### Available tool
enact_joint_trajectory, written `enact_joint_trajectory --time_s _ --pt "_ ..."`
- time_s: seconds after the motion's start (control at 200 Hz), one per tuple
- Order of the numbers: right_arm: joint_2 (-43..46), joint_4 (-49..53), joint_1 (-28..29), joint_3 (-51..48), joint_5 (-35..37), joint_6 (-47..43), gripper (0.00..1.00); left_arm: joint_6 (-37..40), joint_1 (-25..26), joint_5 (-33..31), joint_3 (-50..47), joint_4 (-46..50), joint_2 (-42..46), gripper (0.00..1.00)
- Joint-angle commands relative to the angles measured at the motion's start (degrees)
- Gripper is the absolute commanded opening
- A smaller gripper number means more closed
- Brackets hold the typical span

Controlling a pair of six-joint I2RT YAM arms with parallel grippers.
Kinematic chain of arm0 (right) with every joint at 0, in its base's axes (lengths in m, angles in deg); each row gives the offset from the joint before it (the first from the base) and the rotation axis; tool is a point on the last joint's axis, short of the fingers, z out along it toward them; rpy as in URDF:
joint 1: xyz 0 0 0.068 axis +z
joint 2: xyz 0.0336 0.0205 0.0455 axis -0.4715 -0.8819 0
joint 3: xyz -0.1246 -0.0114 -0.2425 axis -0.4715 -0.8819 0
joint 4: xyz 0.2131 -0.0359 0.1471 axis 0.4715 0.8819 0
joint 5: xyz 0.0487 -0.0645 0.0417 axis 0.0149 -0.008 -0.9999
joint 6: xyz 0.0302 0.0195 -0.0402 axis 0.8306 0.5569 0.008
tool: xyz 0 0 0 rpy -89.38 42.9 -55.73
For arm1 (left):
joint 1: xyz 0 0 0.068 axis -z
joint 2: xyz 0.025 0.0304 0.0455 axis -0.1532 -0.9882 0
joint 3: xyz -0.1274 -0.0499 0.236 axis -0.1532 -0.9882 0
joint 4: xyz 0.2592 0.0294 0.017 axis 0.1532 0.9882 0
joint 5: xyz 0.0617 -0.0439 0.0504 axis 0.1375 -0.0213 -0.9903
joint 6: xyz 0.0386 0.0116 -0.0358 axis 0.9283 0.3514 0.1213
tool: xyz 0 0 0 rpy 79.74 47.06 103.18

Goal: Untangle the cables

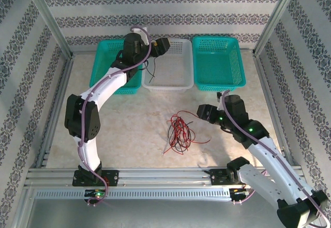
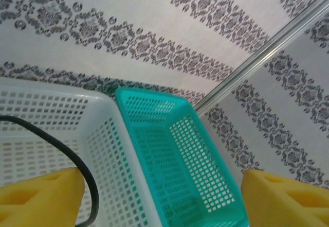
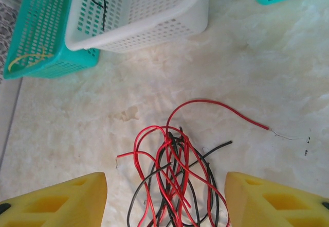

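The red and black tangle of cables (image 1: pixel 178 132) lies on bare table (image 1: pixel 129 119) well in front of the white basket (image 1: pixel 168 86), with open surface all round it. The right gripper (image 3: pixel 164 188) hangs over it, fingers part open. The left gripper (image 1: pixel 156 46) sits above the basket's back left rim, fingers parted. Its wrist view shows a black cable (image 2: pixel 94 193) just beside one finger (image 2: pixel 41 196). The right wrist view shows a yellow cable (image 3: pixel 25 61) in the teal basket (image 3: pixel 41 21) left of the white one
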State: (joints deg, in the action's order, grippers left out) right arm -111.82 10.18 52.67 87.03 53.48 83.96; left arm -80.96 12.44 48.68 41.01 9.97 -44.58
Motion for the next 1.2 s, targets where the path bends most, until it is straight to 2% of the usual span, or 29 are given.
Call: enact_joint_trajectory --time_s 0.0,0.07,0.125,0.215,0.26,0.325,0.395,0.5,0.655,0.74,0.879,0.964,1.099,1.194 --pt "-1.89 0.44 1.59 1.81 2.82 -0.32 0.62 3.12 -0.5 0.26 1.1 3.94 3.07 0.82" --pt "-3.14 0.29 2.71 2.36 3.58 -0.51 0.61 4.51 -0.59 2.82 4.09 9.37 1.46 0.84" --pt "-3.8 0.33 3.4 2.86 4.21 -0.65 0.61 4.83 -0.6 6.15 6.44 13.31 -0.3 0.9" --pt "-4.18 0.57 3.68 3.43 4.86 -0.63 0.61 4.74 -0.52 11.11 11.92 22.35 -3.74 0.92" --pt "-4.1 0.68 3.68 3.66 5.04 -0.56 0.61 4.96 -0.27 12.66 14.23 26.94 -5.26 1.0" --pt "-3.84 1.15 3.68 4.03 5.39 -0.62 0.62 7.1 0.38 13.33 18.12 34.37 -7.11 1.0" --pt "-3.77 1.77 3.68 4.55 5.59 -0.84 0.62 9.76 1.36 10.46 20.9 40.63 -7.9 1.0" --pt "-4.24 2.43 3.68 5.22 5.61 -1.13 0.62 11.69 2.81 7.5 18.47 40.18 -4.37 1.0" --pt "-5.96 1.9 3.84 4.96 5.16 -0.33 0.62 9.69 3.63 7.72 7.72 30.73 5.34 1.0" --pt "-7.17 0.46 4.48 4.03 4.74 0.96 0.61 6.77 3.71 9.84 -0.48 24.67 10.61 0.9" --pt "-10.04 -3.09 7.56 2.07 4.98 3.34 0.59 1.3 3.83 13.5 -13.09 18.39 17.76 0.58" --pt "-12.9 -4.68 10.22 1.43 5.95 4.2 0.58 0.22 4.35 14.88 -19.11 17.97 21.05 0.43" --pt "-17.43 -6.15 13.88 1.0 7.36 5.04 0.53 0.89 6.61 14.88 -28.09 18.34 26.07 0.26" --pt "-20.19 -6.74 15.19 0.35 8.51 5.01 0.51 0.41 8.23 15.43 -33.41 17.59 28.23 0.24"
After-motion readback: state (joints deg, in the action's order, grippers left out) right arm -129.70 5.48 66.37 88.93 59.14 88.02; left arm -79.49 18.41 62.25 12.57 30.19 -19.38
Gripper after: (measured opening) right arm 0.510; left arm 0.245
